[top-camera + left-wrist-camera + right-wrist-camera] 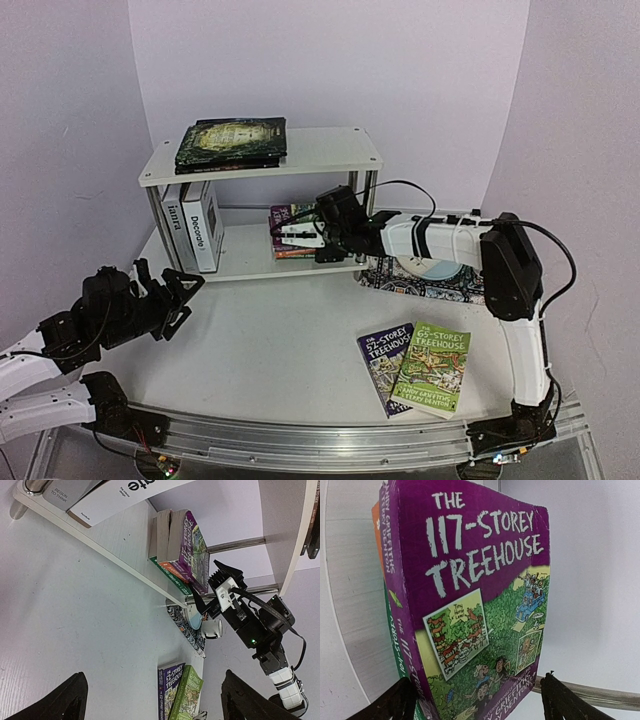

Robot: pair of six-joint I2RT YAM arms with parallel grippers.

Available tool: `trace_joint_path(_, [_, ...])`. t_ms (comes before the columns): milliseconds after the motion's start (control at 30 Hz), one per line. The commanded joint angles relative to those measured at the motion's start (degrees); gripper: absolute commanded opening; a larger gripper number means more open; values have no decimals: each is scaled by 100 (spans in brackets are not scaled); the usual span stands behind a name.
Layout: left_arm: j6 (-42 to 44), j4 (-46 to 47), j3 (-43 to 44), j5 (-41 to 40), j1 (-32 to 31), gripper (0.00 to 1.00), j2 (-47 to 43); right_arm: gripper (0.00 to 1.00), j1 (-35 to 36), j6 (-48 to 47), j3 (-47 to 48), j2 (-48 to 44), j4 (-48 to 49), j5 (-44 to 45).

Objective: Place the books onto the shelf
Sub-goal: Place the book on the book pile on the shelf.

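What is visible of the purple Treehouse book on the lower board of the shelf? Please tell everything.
It is a thick purple paperback, closed, its cover reading "The 117-Storey Treehouse" in white above green cartoon drawings. It lies flat on top of a small stack, above an orange book and a green book, on the shelf's lower board. The right arm's open jaws stand just before it; contact is unclear.
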Motion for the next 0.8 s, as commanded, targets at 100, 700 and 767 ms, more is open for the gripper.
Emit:
trace_joint_path(100, [98, 80, 121, 50, 6, 94, -42, 86, -81, 1, 354, 142, 75, 89])
trace_joint_path(700, [120, 89, 170, 58, 6, 94, 111, 98, 103, 174, -78, -261, -74, 60])
trace_joint_path(767, [142, 89, 183, 66, 6, 94, 137, 98, 237, 384, -107, -362, -73, 131])
